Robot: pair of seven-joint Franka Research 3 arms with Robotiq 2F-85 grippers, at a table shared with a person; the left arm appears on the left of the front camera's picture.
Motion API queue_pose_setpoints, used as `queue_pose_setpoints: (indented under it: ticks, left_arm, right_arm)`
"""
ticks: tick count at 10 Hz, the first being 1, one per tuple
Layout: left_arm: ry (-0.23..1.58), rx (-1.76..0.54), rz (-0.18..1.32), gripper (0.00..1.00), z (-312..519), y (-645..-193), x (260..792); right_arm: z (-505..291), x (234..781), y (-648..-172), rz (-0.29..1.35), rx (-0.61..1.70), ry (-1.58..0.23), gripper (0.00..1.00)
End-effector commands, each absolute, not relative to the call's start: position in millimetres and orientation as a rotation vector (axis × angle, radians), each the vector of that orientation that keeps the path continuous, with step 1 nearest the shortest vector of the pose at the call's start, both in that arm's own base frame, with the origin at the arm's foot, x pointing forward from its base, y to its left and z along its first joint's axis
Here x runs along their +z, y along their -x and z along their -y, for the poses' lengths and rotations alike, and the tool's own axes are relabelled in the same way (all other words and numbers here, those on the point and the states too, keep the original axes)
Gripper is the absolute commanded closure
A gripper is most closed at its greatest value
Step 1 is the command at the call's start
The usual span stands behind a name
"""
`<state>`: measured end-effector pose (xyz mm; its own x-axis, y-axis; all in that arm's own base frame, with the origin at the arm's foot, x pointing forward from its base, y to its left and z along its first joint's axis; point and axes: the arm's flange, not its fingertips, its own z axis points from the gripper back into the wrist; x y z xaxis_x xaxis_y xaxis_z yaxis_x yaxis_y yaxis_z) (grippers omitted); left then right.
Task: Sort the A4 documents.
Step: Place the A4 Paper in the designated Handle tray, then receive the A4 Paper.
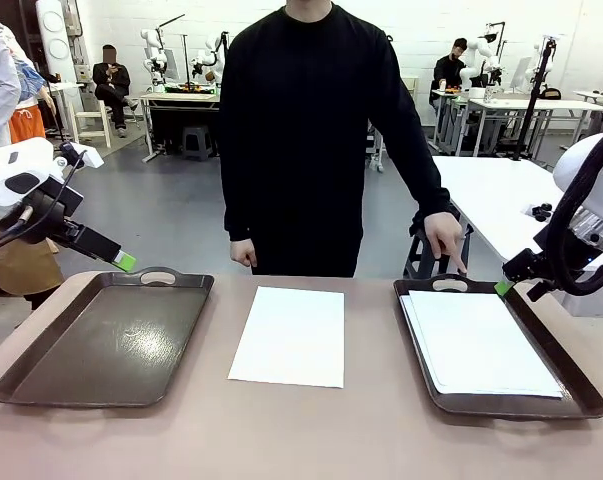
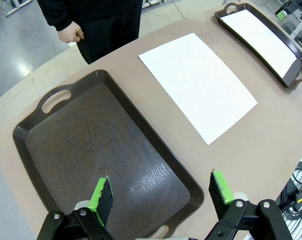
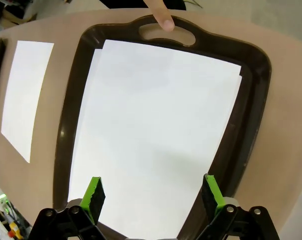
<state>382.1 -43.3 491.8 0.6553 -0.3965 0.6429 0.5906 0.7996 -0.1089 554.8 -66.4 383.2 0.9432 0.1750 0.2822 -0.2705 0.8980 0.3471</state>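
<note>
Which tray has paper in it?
The right tray, by the person's pointing hand, holds a stack of sheets; the left tray holds none.

A lab — rows of white worktables (image 1: 486, 185), grey floor (image 1: 171, 215).

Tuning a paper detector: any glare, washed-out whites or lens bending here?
Front view: sharp and evenly lit, soft sheen on the empty tray. Left wrist view: fisheye curves the table edge; glare patch on that tray. Right wrist view: stacked sheets nearly washed out, edges faint; the filled tray rim bows.
</note>
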Motion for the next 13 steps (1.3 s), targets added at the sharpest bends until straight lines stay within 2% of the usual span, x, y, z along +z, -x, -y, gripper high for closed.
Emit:
queue_pose_setpoints:
  ticks: [1, 13]
  left_arm:
    - [0.334, -0.571, 0.645, 0.0, 41.3, -383.3, 490.5]
    - [0.334, -0.571, 0.645, 0.0, 41.3, -383.3, 490.5]
  right_arm:
    - [66.9, 383.0, -555.8, 0.26, 0.23, -0.383, 0.0]
    - [66.6, 383.3, -554.9, 0.249, 0.233, -0.392, 0.0]
